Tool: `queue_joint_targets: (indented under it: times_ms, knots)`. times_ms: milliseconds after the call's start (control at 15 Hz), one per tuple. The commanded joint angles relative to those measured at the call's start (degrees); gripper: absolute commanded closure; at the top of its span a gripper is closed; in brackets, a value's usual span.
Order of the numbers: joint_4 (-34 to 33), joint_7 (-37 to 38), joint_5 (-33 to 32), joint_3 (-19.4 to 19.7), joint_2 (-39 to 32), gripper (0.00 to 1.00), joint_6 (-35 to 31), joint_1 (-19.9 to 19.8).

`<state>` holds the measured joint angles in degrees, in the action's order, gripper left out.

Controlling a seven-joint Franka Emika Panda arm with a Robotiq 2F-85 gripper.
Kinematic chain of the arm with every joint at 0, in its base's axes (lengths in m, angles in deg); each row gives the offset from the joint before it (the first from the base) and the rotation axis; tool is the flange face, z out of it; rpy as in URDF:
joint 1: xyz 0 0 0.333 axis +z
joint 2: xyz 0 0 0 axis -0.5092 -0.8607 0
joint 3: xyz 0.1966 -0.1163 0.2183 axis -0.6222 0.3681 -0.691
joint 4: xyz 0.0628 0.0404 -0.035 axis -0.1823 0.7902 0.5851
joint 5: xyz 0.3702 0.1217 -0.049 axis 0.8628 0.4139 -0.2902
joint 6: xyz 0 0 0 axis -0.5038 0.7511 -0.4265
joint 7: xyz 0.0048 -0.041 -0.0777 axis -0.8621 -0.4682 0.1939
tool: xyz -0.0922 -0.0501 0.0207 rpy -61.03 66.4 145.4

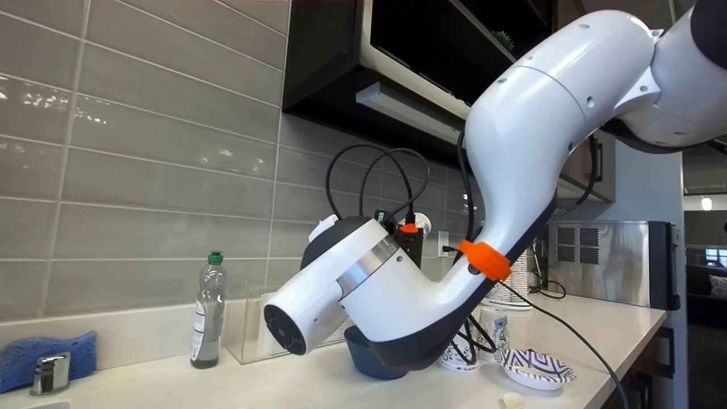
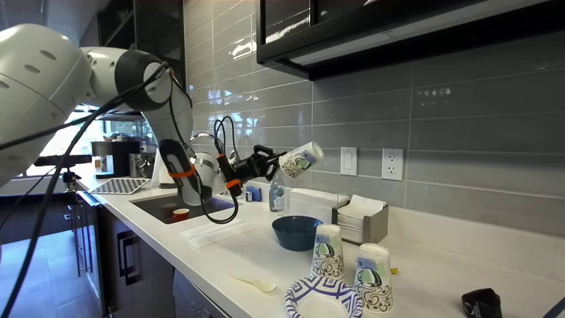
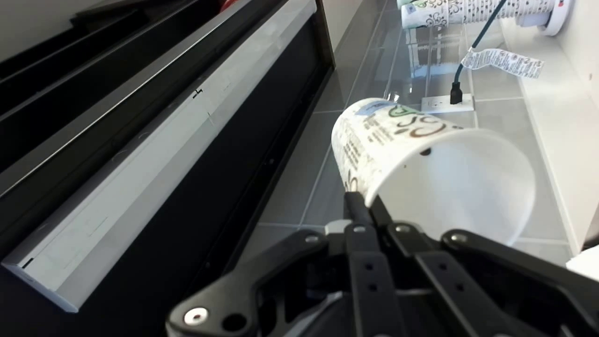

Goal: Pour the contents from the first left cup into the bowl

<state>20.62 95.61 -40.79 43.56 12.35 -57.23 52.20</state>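
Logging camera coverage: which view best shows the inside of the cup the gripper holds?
The wrist view: the cup opens toward that camera, baring its pale inner wall. Neither exterior view shows the inside: in an exterior view the cup's printed side shows; where the arm stands in front, I cannot clearly make out the cup.

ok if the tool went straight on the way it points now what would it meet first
Beyond the paper cup it holds, the tool would probably meet the gray tiled wall; depth is unclear, so the overhead cabinet might come first.
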Motion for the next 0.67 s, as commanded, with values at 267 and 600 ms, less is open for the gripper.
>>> queue_joint_targets:
  times_ms: [267,600]
  knots:
    - [-0.9,0.1,5.0,-3.5,3.3,0.99,-3.0,-2.9]
    - [0.7,0.6,15.7,-5.8,9.5,0.99,-9.6,-5.1]
